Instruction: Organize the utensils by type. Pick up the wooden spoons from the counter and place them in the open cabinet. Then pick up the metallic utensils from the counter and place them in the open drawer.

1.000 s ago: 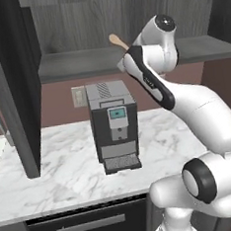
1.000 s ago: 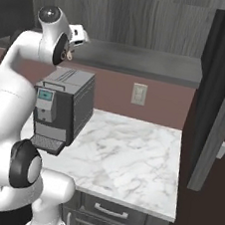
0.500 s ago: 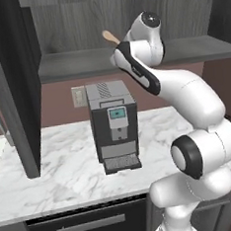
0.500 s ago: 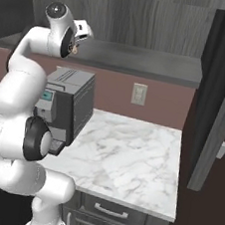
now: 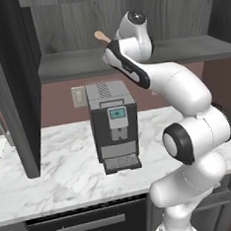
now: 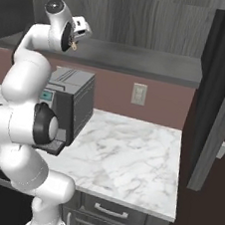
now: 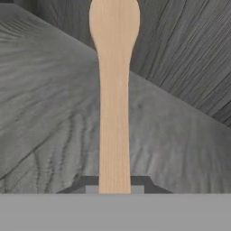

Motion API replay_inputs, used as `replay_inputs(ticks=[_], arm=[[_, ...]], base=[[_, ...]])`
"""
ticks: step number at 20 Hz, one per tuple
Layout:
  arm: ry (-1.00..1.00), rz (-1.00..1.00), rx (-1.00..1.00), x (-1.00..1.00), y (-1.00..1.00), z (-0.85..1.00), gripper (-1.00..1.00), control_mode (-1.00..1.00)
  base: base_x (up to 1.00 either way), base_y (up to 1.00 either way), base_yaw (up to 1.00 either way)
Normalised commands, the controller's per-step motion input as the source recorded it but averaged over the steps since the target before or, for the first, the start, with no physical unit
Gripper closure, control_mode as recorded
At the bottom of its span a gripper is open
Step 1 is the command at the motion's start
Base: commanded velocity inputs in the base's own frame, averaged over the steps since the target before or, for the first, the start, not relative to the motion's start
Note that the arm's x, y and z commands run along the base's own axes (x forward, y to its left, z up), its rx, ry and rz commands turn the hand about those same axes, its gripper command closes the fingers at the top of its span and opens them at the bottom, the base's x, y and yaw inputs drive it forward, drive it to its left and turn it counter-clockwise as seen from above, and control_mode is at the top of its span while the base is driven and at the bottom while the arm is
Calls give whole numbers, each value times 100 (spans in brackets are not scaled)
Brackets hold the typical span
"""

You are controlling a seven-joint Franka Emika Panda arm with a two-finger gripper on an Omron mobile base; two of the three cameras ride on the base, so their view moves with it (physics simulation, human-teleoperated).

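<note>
where the white arm reaches up above the coffee machine (image 5: 113, 125), its pincer (image 7: 114, 187) is clamped on the handle of a pale wooden spoon (image 7: 114, 90). seen from the hand camera, the spoon runs straight up from between the two dark fingertips (image 7: 140, 181), handle gripped on both sides, its oval bowl at the far end. behind the spoon lies dark grey wood-grain, the floor and back wall of the open cabinet.

from the left base camera, the spoon's bowl (image 5: 101, 36) pokes out past the wrist, straight above the coffee machine, above the cabinet shelf (image 5: 68, 64) and in front of the cabinet's grey back wall. whether the spoon touches the shelf cannot be told.

the coffee machine stands on the white marble bench (image 5: 58, 177), below the shelf, with a wall socket (image 5: 78, 96) just to its left on the reddish wall. a tall dark cabinet door (image 5: 13, 87) hangs open further left of the machine.

from the right base camera, the pincer end of the arm (image 6: 74, 35) sits above the coffee machine (image 6: 70, 106), level with the shelf, and the bench (image 6: 128, 162) stretches to the machine's right.
</note>
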Motion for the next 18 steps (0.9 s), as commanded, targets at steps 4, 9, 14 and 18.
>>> replay_inputs(ticks=[4, 9, 14, 18], arm=[[-3, 0, -1, 13, 15, -8, 100, -100], [-4, 0, 0, 23, 8, -2, 100, -100], [-2, 0, 0, 29, 6, -8, 100, -100], [-2, 0, 0, 31, 3, -7, -100, -100]], base=[[0, 0, 0], [0, 0, 0], [0, 0, 0], [0, 0, 0]])
